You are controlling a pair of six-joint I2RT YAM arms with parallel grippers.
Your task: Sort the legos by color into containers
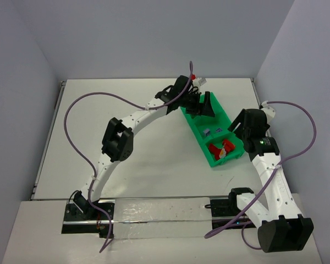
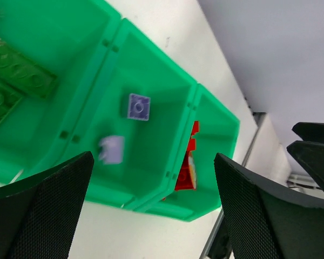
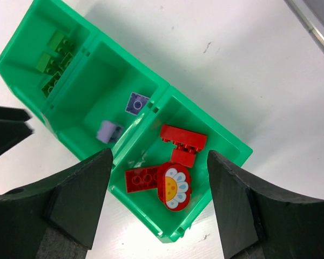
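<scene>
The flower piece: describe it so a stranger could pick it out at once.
On the white table lies a green tray of three compartments. Its end compartment holds the red bricks. Among them, the flower piece is the only rounded one, printed with white petals round a yellow centre.

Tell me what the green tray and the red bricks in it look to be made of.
The green tray looks like moulded plastic, smooth with a slight sheen: even colour, thin walls, soft highlights. The red bricks look like hard glossy plastic: crisp edges, moulded studs, small bright reflections.
</scene>
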